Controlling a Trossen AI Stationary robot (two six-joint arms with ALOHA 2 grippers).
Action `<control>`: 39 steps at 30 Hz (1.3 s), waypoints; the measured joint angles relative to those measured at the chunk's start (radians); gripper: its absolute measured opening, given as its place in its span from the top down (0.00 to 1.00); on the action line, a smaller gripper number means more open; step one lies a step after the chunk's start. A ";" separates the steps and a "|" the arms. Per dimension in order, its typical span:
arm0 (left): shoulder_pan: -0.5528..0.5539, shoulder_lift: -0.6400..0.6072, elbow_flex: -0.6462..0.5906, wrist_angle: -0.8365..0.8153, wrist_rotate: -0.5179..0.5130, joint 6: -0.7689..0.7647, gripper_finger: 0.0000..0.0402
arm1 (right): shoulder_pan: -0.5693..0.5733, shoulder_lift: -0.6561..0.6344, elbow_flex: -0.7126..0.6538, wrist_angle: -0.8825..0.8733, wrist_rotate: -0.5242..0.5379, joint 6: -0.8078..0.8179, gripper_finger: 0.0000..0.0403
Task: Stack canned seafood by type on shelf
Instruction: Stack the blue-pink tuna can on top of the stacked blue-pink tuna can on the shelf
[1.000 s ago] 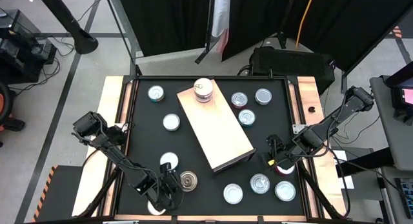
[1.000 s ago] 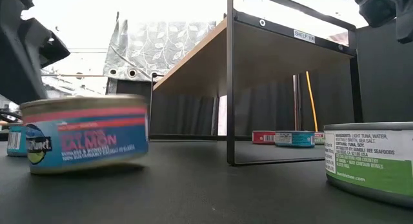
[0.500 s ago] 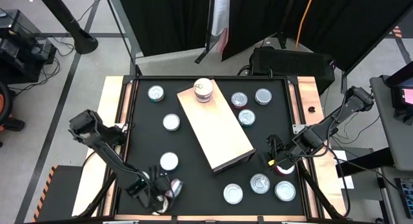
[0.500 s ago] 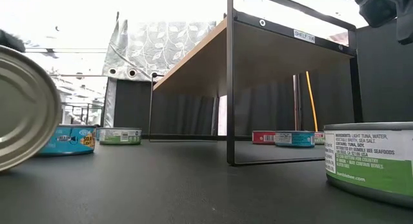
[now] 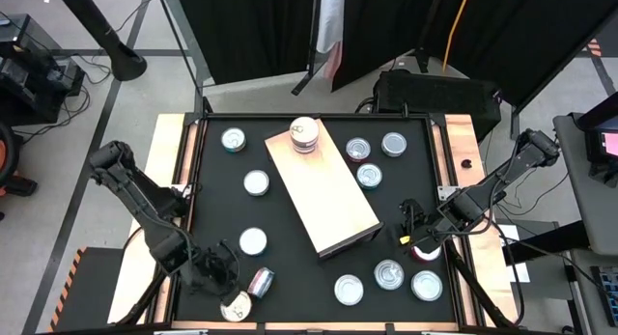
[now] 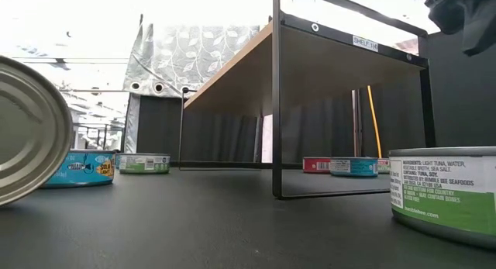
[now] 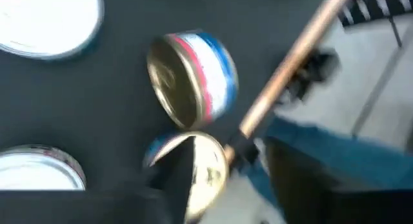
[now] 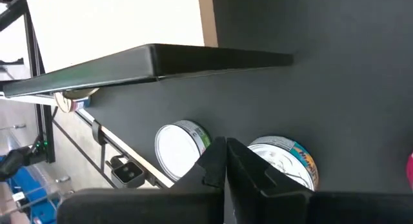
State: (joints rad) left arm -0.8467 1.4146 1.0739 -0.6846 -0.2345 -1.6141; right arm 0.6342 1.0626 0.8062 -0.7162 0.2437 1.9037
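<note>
A salmon tin (image 5: 259,280) with a red and blue label lies on its side near the table's front left corner; the low view shows its bare metal end (image 6: 31,129). My left gripper (image 5: 218,267) hangs open just left of it, touching nothing. Beside it stands a gold-topped tin (image 7: 197,166). The pale wood shelf (image 5: 323,195) lies slantwise mid-table, with a stack of two tins on its far end. My right gripper (image 5: 413,240) is shut above the table at the right, beside a pinkish-red tin (image 5: 426,251).
Loose tins stand around the shelf: three on its left (image 5: 233,139) (image 5: 256,182) (image 5: 253,241), three at the far right (image 5: 358,149) (image 5: 393,144) (image 5: 368,175), three at the near right (image 5: 349,290) (image 5: 389,273) (image 5: 426,284). A green-labelled tuna tin (image 6: 442,191) stands close to the low camera.
My left gripper has rolled, tipping the salmon tin from upright onto its side and shifting it slightly toward the left edge. It has then let go, risen and drawn back toward the table's left edge. The tin stays on its side.
</note>
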 joint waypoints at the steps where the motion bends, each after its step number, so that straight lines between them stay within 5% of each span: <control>1: 0.000 0.015 0.000 0.001 -0.034 -0.016 0.43 | 0.000 0.000 0.000 0.000 0.000 0.002 0.99; 6: 0.016 0.089 0.000 0.074 -0.103 -0.048 0.08 | 0.000 0.000 0.000 0.002 -0.008 0.018 0.99; 8: 0.023 0.113 0.000 0.134 -0.113 -0.046 0.03 | 0.000 0.000 0.000 0.009 -0.010 0.023 0.99; 23: 0.055 0.176 0.027 0.188 -0.104 -0.053 0.10 | 0.000 0.000 0.000 0.054 -0.014 0.023 0.99; 27: 0.063 0.141 0.111 0.081 -0.091 -0.056 0.10 | 0.000 0.000 0.000 0.058 -0.013 0.023 0.99; 34: 0.104 0.136 0.290 -0.383 0.059 -0.162 0.14 | 0.000 0.000 0.000 0.055 -0.008 0.026 0.99; 39: 0.109 0.163 0.295 -0.378 0.059 -0.156 0.18 | -0.006 0.000 0.000 0.051 -0.012 0.026 0.99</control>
State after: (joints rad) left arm -0.7380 1.5780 1.3693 -1.0621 -0.1750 -1.7703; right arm 0.6282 1.0626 0.8062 -0.6647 0.2321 1.9297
